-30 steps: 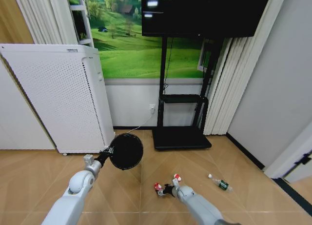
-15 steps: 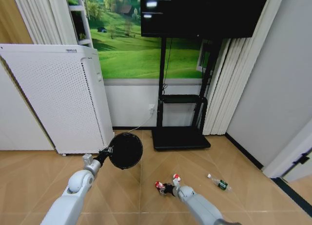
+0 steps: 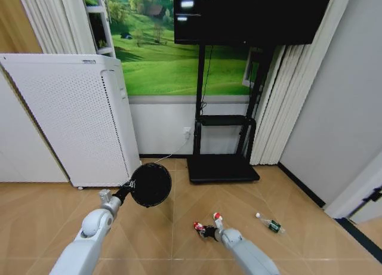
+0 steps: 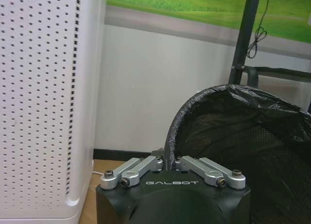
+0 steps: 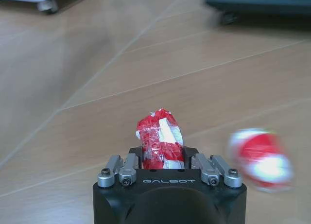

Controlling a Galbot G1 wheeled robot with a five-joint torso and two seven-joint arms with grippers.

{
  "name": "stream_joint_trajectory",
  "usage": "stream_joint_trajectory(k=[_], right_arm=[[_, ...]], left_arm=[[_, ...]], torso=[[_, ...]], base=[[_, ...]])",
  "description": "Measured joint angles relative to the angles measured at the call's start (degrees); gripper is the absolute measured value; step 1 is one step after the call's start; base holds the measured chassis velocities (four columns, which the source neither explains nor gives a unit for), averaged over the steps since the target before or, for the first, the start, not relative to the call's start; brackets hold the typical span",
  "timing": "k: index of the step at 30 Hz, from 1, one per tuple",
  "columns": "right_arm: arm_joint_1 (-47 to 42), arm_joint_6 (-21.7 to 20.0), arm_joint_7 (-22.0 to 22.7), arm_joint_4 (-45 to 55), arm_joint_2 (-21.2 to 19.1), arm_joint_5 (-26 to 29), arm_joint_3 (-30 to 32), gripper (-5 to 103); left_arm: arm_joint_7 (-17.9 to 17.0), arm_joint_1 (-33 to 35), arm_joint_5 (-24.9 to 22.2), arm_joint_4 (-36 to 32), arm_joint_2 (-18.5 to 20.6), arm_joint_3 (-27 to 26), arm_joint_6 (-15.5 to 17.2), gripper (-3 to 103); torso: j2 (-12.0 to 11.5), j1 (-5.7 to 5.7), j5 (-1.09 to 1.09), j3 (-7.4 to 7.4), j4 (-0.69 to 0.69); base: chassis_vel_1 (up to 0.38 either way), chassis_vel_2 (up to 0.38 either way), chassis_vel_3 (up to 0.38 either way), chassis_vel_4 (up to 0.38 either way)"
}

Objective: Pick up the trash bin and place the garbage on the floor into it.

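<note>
Left gripper (image 3: 126,188) is at roughly 8 o'clock from head-view centre, raised off the floor (image 3: 149,239), fingers clamped together on the rim of the trash bin (image 3: 150,184). The black mesh bin hangs tipped on its side, round face toward the head camera; left wrist view shows the rim pinched between the two fingers and a black bag liner bunched over the mesh wall. Bin sits in front of the lower corner of the white perforated appliance (image 3: 71,120), which is at 10 o'clock. Right gripper (image 3: 206,231) is low at about 6 o'clock, just above the parquet, fingers clamped on a red-and-white wrapper (image 5: 159,145); in the right wrist view the wrapper stands up between the fingers, clear of the floor. Second red-and-white wrapper (image 3: 217,216) is just beside the right gripper, at its 1 o'clock in the head view; blurred in the right wrist view, can't tell if it's resting on the floor. Clear plastic bottle with green label (image 3: 270,225) lies on its side on the floor at 4 o'clock, well apart from the gripper and from the bin. Black TV stand (image 3: 222,161) is at 12 o'clock against the wall, its base plate on the floor between bin and bottle but farther back.
</note>
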Motion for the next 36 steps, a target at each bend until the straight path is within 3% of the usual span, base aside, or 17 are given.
stream_joint_trajectory(k=[8, 10, 13, 17, 19, 26, 29, 32, 33, 36], right_arm=[[-6.9, -1.0, 1.5, 14.2, -7.4, 2.5, 14.4, 42], [-10.9, -1.4, 2.8, 23.8, -10.1, 6.0, 21.0, 42], [-13.9, -3.3, 4.5, 32.1, -12.1, 10.3, 24.8, 42], [-14.9, -5.0, 5.2, 38.1, -13.2, 12.7, 26.1, 42], [-15.9, -6.9, 8.5, 46.7, -14.1, 15.3, 25.9, 42], [-16.6, -11.5, 12.3, 56.0, -13.5, 17.3, 24.3, 42], [-17.2, -11.9, 11.8, 56.4, -12.7, 13.7, 21.8, 42], [-17.2, -11.9, 11.6, 55.9, -12.2, 12.6, 21.4, 42], [-16.9, -11.9, 11.3, 54.7, -10.9, 10.6, 20.0, 42], [-16.4, -12.3, 11.2, 53.7, -9.8, 9.0, 18.1, 42]], left_arm=[[-0.2, -0.4, -0.8, 3.1, 0.0, -1.2, 0.0, 4], [-0.1, -1.0, -0.5, 6.5, -0.5, -1.2, -0.1, 4], [-0.1, -1.4, 0.2, 9.0, -1.4, -0.6, -0.3, 4], [-0.3, -1.5, 0.9, 10.1, -2.3, 0.0, -0.3, 4], [-1.0, -2.9, 1.8, 11.1, -4.2, 2.8, -0.3, 4], [-3.6, -6.7, 2.5, 11.7, -6.6, 11.0, 0.0, 4], [-5.9, -10.7, 2.3, 12.4, -7.6, 18.0, 0.0, 4], [-6.2, -11.7, 2.0, 12.6, -7.7, 19.8, 0.0, 4], [-7.2, -14.0, 0.9, 13.1, -7.6, 24.3, 0.0, 4], [-8.0, -15.9, 0.3, 13.3, -7.7, 27.7, 0.1, 4]], torso=[[0.0, 0.0, 0.02, -0.02, -0.03], [0.0, -0.01, -0.04, -0.02, -0.02], [0.0, -0.01, 0.02, -0.02, -0.03], [0.0, -0.02, -0.04, -0.02, -0.02], [0.0, -0.02, 0.0, -0.02, 0.0], [0.0, -0.01, -0.02, -0.02, -0.01], [0.0, -0.01, -0.01, -0.02, -0.02], [0.0, -0.02, -0.01, -0.02, -0.02], [0.0, -0.02, 0.0, -0.02, -0.03], [0.0, -0.02, 0.0, -0.02, -0.03]], base=[[0.0, 0.0, 0.0, 0.0], [0.0, 0.0, 0.0, 0.0], [0.0, 0.0, 0.0, 0.0], [0.0, 0.0, 0.0, 0.0], [0.0, 0.0, 0.0, 0.0], [0.0, 0.0, 0.0, 0.0], [0.0, 0.0, 0.0, 0.0], [0.0, 0.0, 0.0, 0.0], [0.0, 0.0, 0.0, 0.0], [0.0, 0.0, 0.0, 0.0]])
